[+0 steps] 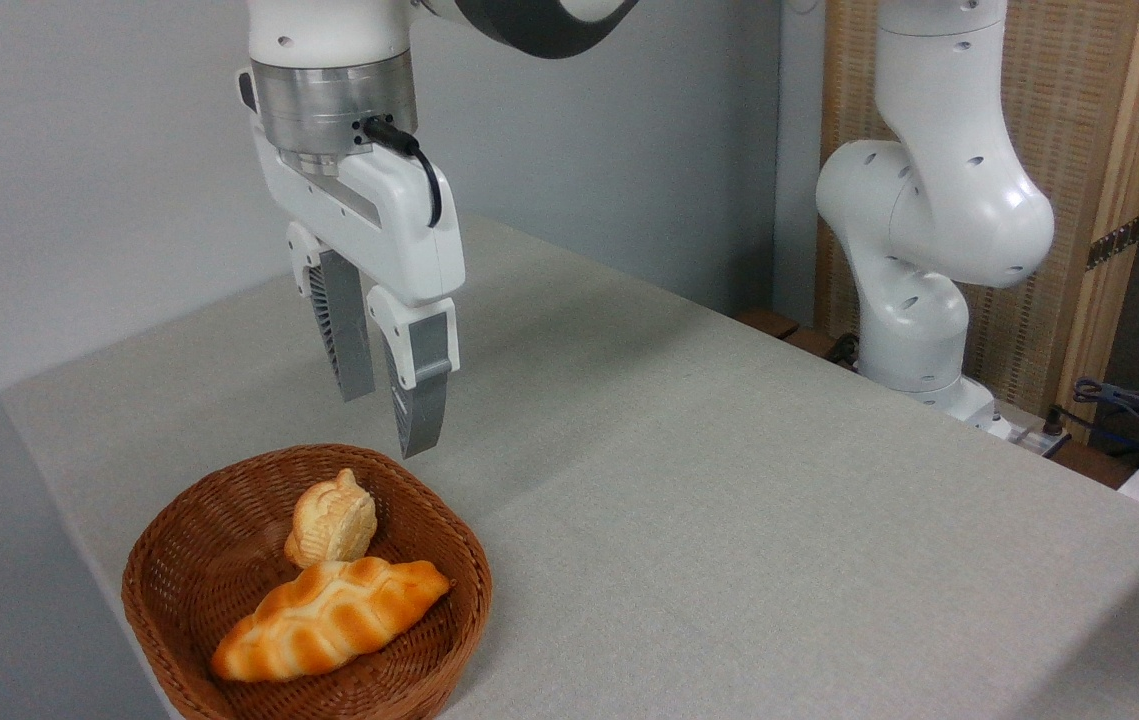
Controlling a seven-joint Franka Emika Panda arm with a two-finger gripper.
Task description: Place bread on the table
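Note:
The bread (332, 522), a small pale golden bun with a ridged surface, lies in the brown wicker basket (179, 560) at the lower left, leaning against a longer orange-brown braided loaf (329, 618). My gripper (386, 424) hangs above the basket's far rim, a short way above and slightly right of the bun. Its grey fingers (421, 400) point down, stand apart and hold nothing. The table (729, 480) is covered in light grey-beige cloth.
The arm's white base (914, 330) stands at the table's far right edge. Cables and a clamp (1129, 400) lie beyond the right side. A grey wall runs behind the table; a wooden panel (1079, 150) stands behind the base.

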